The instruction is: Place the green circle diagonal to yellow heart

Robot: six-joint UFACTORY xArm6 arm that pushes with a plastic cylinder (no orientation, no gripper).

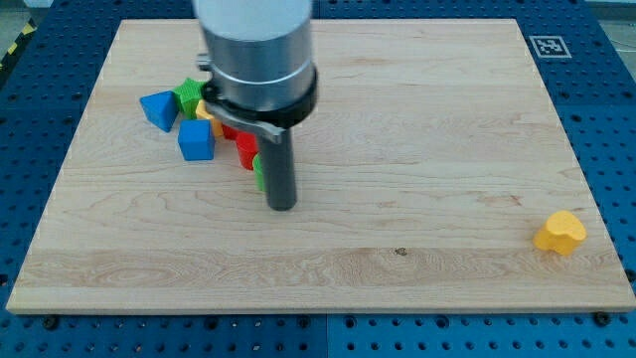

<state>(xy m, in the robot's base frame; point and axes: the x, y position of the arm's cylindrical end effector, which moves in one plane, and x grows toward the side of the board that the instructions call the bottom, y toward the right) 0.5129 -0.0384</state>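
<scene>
Yellow heart (559, 232): board's 4 o'clock corner | my tip (283, 207): bare rod, no jaws to open or close | green circle (259, 172): sliver touching rod at its 10 o'clock, mostly hidden | judgement: heart lies 3–4 o'clock, well apart | red block (246, 150), blue blocks (196, 140) beyond.

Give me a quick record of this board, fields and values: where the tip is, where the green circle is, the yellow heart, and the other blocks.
tip: my tip on the board, left of centre
green circle: green block touching the rod's left side, mostly hidden, shape unclear
yellow heart: yellow heart alone near the view's bottom right
cluster: blue block, another blue block, green star, red block at upper left
</scene>
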